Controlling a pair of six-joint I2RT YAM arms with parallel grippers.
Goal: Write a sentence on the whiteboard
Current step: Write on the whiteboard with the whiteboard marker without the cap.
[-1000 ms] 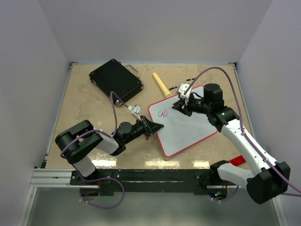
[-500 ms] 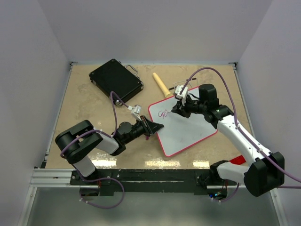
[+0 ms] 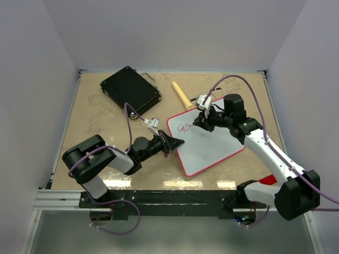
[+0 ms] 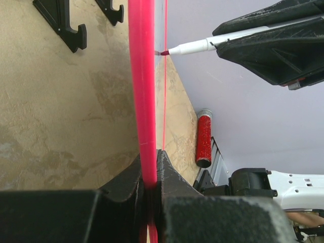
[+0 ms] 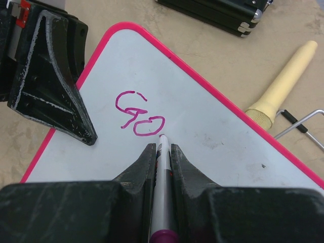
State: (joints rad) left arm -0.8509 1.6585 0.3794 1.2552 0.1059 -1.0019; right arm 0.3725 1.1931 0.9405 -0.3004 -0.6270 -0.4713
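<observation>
The whiteboard (image 3: 209, 143), white with a pink rim, lies tilted on the table. My left gripper (image 3: 172, 143) is shut on its left rim; the left wrist view shows the pink edge (image 4: 142, 91) pinched where the left gripper (image 4: 150, 167) closes. My right gripper (image 3: 200, 120) is shut on a white marker (image 5: 163, 172). The marker's tip touches the whiteboard (image 5: 217, 126) just right of the pink letters "GO" (image 5: 137, 119), the start of the sentence (image 3: 184, 127). From the left wrist, the marker (image 4: 190, 47) meets the board face.
A black hard case (image 3: 131, 88) lies at the back left. A wooden handle (image 3: 181, 96) and a thin wire piece (image 5: 298, 124) lie behind the board. A red glittery cylinder (image 4: 204, 136) lies near the right arm's base.
My right gripper has moved down a little with the marker and the tip now sits just past the "O". The left gripper has held the board still.
</observation>
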